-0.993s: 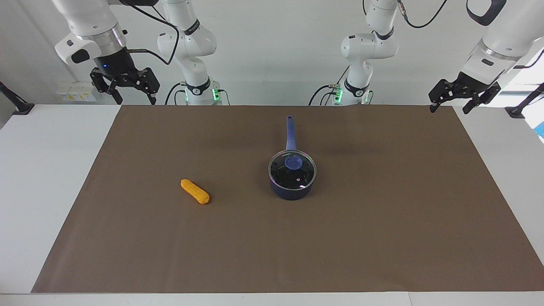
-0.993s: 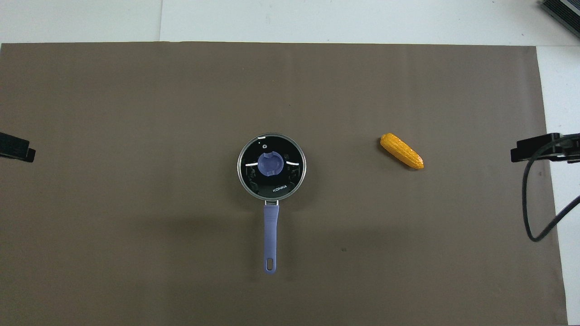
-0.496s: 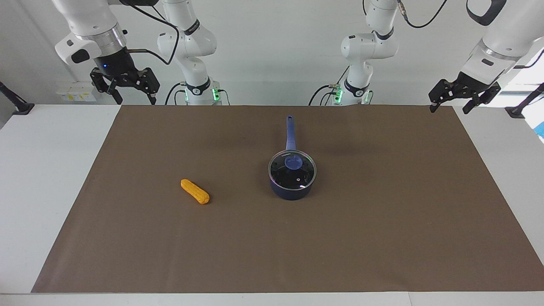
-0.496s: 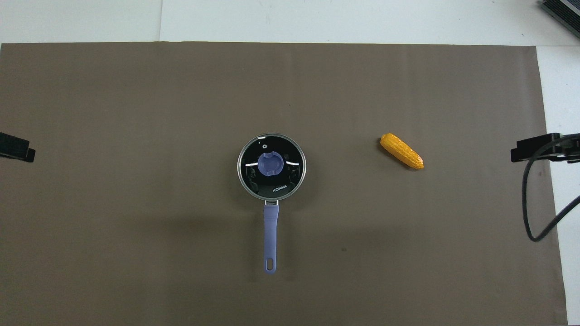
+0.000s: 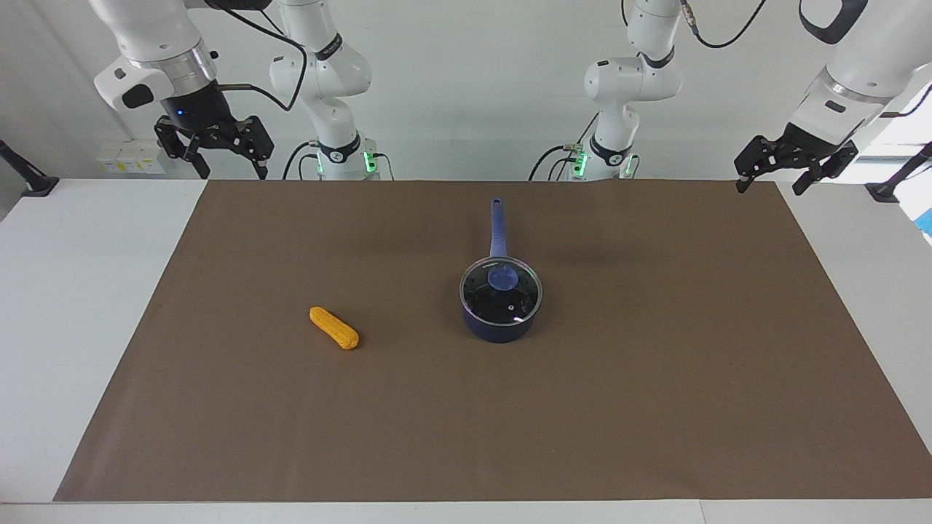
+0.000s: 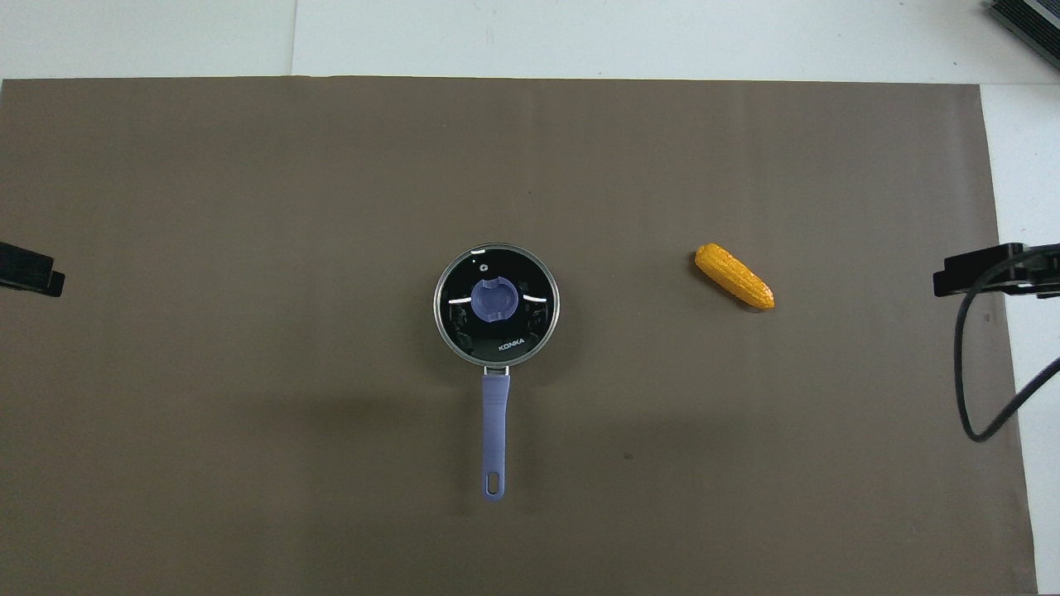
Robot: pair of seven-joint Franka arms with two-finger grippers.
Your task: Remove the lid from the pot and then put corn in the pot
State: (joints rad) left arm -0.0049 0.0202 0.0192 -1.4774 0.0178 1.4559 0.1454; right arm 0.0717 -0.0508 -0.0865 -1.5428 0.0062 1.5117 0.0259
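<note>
The dark blue pot [image 5: 499, 332] stands mid-mat, its long handle [image 6: 494, 414] pointing toward the robots. The glass lid [image 5: 511, 300] with a blue knob sits on the pot and also shows in the overhead view [image 6: 507, 338]. The orange-yellow corn [image 5: 334, 328] lies on the mat beside the pot, toward the right arm's end, and also shows in the overhead view [image 6: 734, 276]. My right gripper [image 5: 231, 173] hangs open and empty over the middle of the mat's side edge at its own end. My left gripper [image 5: 768, 188] hangs open and empty over the middle of the opposite side edge. Both arms wait.
A brown mat [image 5: 655, 407] covers most of the white table [image 5: 80, 306]. A black cable [image 6: 965, 372] loops down by the right gripper's tip [image 6: 981, 271]. The left gripper's tip [image 6: 31, 275] shows at the mat's edge.
</note>
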